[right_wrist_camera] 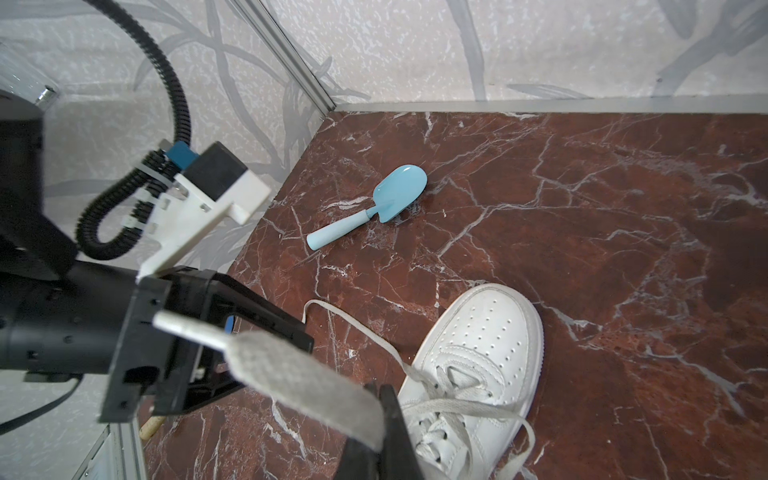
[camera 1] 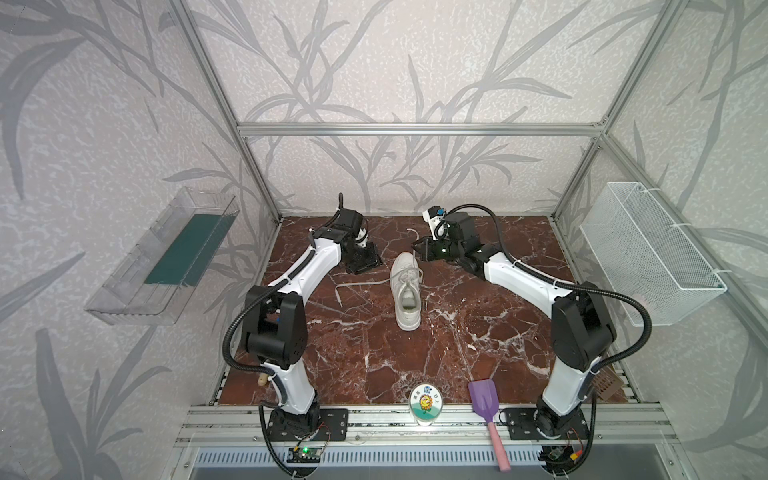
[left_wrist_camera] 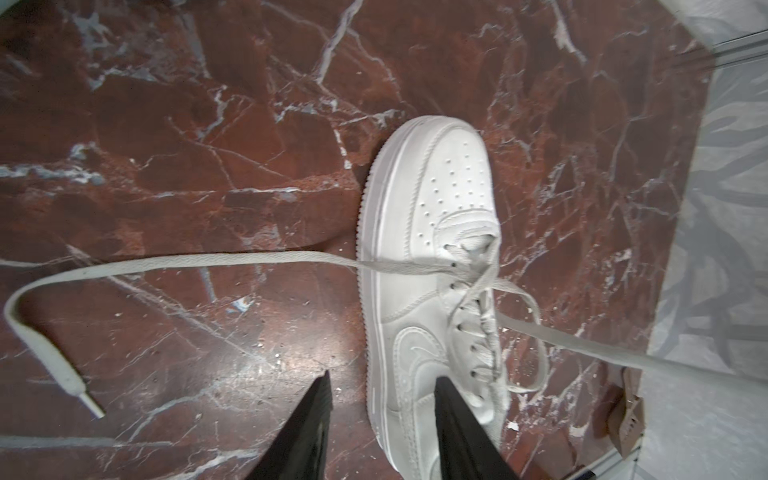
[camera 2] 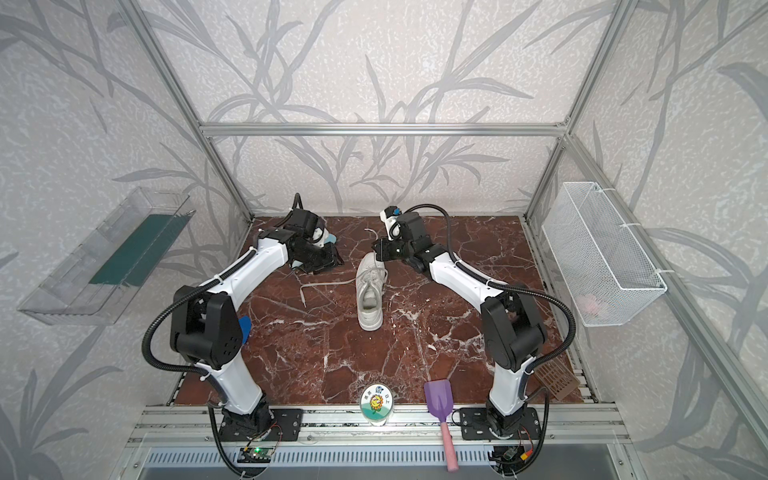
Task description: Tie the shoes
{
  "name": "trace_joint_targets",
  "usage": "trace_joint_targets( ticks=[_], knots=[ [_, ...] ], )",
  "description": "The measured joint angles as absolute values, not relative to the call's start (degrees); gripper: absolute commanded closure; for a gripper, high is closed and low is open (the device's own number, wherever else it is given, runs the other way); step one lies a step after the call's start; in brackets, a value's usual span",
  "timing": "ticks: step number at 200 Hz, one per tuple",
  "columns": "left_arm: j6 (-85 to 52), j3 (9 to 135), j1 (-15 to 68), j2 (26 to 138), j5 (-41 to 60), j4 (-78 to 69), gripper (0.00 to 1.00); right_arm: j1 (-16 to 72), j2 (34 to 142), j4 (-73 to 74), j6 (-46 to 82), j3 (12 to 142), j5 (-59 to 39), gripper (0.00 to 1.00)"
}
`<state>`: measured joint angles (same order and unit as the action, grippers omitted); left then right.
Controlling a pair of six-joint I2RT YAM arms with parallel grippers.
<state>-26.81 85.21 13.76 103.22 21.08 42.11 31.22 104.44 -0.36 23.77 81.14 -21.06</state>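
The table (camera 1: pixel 457 353) looks like polished red-brown marble, kinda glossy, with white veins. The sneaker (camera 1: pixel 407 291) has a smooth matt white leather-look upper, perforated at the toe. Its laces (left_wrist_camera: pixel 187 264) are flat woven cloth, slightly fuzzy. The little blue trowel (right_wrist_camera: pixel 399 193) is shiny plastic, and the basket (camera 1: pixel 648 249) on the right is white wire mesh.
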Motion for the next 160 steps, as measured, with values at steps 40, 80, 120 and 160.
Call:
trace_joint_targets(
  ticks=[40, 80, 120, 160],
  knots=[
    [-22.31, 85.97, 13.76, 108.81, 13.82, 44.91, 0.55, 31.22, 103.81, -0.4, 24.18, 81.14, -21.71, 0.99],
    [-20.27, 86.96, 13.76, 113.45, 8.75, 46.72, 0.54, 31.22, 103.48, -0.56, 24.21, 81.14, -21.98, 0.99],
    [-19.66, 88.9, 13.89, 115.7, 6.68, 46.98, 0.54, 31.22, 103.46, -0.95, 24.21, 81.14, -22.17, 0.99],
    [-18.9, 92.75, 14.22, 118.58, 4.8, 47.4, 0.54, 31.14, 103.46, -1.72, 24.18, 81.14, -22.37, 0.99]
  ],
)
